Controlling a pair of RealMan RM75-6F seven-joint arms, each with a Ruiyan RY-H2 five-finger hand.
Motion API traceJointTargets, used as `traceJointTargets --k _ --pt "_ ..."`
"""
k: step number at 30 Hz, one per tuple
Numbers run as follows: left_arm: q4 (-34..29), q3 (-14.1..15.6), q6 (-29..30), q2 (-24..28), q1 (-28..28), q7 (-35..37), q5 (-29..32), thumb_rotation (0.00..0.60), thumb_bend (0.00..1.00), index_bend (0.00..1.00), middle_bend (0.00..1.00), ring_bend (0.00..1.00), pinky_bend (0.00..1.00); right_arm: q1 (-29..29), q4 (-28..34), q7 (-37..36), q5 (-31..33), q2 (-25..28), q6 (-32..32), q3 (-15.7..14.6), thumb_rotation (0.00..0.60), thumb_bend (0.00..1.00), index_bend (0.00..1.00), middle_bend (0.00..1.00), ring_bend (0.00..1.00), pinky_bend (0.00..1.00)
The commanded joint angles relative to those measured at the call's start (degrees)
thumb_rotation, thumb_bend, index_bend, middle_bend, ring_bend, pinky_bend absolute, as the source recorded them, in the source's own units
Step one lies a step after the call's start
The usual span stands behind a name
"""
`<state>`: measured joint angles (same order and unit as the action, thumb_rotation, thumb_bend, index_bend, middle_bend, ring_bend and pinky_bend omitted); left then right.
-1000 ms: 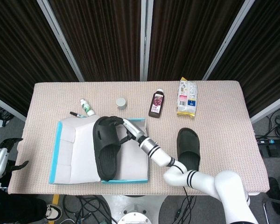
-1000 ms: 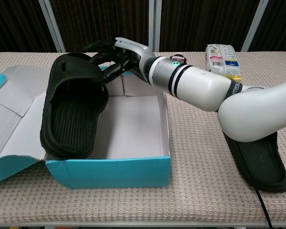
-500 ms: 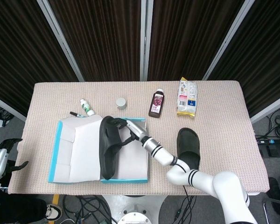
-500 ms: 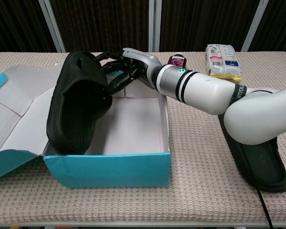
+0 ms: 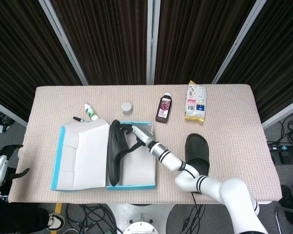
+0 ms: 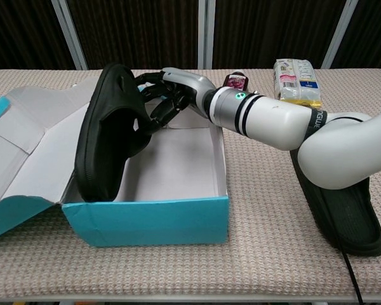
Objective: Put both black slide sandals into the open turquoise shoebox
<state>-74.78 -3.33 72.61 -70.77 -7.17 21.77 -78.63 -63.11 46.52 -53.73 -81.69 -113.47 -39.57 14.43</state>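
The open turquoise shoebox (image 5: 63,146) (image 6: 146,219) lies at the table's front left, lid flap folded out to the left. One black slide sandal (image 5: 114,155) (image 6: 108,136) stands on its side inside the box, leaning against the left wall. My right hand (image 5: 135,133) (image 6: 170,95) grips its strap from the right, fingers curled into it. The second black sandal (image 5: 198,155) (image 6: 340,206) lies flat on the table right of the box, partly behind my right arm. My left hand (image 5: 10,160) hangs off the table's left edge, fingers apart and holding nothing.
Behind the box lie a green-and-white tube (image 5: 91,112) and a small grey can (image 5: 126,107). A dark bottle (image 5: 164,108) (image 6: 237,81) and a snack packet (image 5: 196,101) (image 6: 296,81) sit further back right.
The sandal has turned from lying flat over the box's left edge to standing on its side, and has sunk lower into the box. My right hand shifted slightly right with it.
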Motion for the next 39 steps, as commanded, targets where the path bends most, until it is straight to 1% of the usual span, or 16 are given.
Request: traceJointTargets --k 1,4,7,9,12,15,19,23,30,36,39 --pt "-0.01 -0.02 0.02 -0.01 -0.02 0.12 -0.07 0.600 0.17 0.22 0.20 0.13 0.24 -0.32 1.64 1.97 0.27 1.33 0.91 -0.08 0.600 0.03 0.22 0.49 0.14 0.28" --pt "0.03 -0.05 -0.01 -0.06 -0.07 0.23 -0.12 0.600 0.17 0.22 0.20 0.13 0.24 -0.74 3.43 3.94 0.30 3.05 2.63 -0.58 0.600 0.01 0.14 0.44 0.12 0.27" --pt "-0.02 -0.06 0.02 -0.06 -0.08 0.28 -0.17 0.600 0.17 0.22 0.20 0.13 0.24 -1.19 5.30 5.50 0.77 4.84 4.87 -0.87 0.600 0.00 0.03 0.35 0.06 0.23" --pt "-0.16 -0.14 0.00 0.01 -0.11 0.28 -0.08 0.600 0.17 0.22 0.20 0.13 0.24 -1.32 6.46 6.44 1.22 5.74 5.89 -0.91 0.600 0.00 0.00 0.31 0.03 0.20" --pt "-0.38 -0.29 -0.09 0.12 -0.15 0.36 0.10 0.600 0.17 0.22 0.20 0.13 0.24 -1.51 7.93 7.58 1.56 6.97 7.27 -1.16 0.600 0.00 0.00 0.26 0.00 0.18" --pt "-0.54 -0.38 -0.33 0.18 -0.26 0.37 0.28 0.600 0.17 0.22 0.20 0.13 0.24 -1.73 9.35 9.03 1.85 8.34 8.81 -1.57 0.600 0.00 0.00 0.22 0.00 0.16" --pt "-0.76 -0.43 -0.52 0.21 -0.40 0.09 0.34 0.600 0.17 0.22 0.20 0.13 0.24 -1.81 10.07 11.09 3.00 8.93 10.19 -1.59 0.600 0.00 0.00 0.19 0.00 0.15" --pt "-0.95 -0.49 -0.26 0.25 -0.27 0.01 0.40 0.600 0.17 0.22 0.20 0.13 0.24 -2.37 11.19 12.30 3.48 9.84 12.17 -1.69 0.600 0.00 0.00 0.13 0.00 0.14" --pt "-1.03 -0.53 -0.78 0.31 -0.54 0.13 0.46 0.600 0.17 0.22 0.20 0.13 0.24 -1.69 14.01 15.05 3.93 11.71 10.21 -0.84 0.600 0.00 0.00 0.11 0.00 0.13" --pt "-1.27 -0.56 -0.79 0.36 -0.61 0.00 0.46 0.600 0.17 0.22 0.20 0.13 0.24 -1.92 16.82 20.48 5.38 14.51 10.75 -0.58 0.600 0.00 0.00 0.09 0.00 0.11" --pt "-1.43 -0.47 -0.49 0.42 -0.50 -0.02 0.25 0.600 0.17 0.22 0.20 0.13 0.24 -1.59 19.27 23.32 6.40 16.03 10.30 -0.43 0.600 0.00 0.00 0.08 0.00 0.11"
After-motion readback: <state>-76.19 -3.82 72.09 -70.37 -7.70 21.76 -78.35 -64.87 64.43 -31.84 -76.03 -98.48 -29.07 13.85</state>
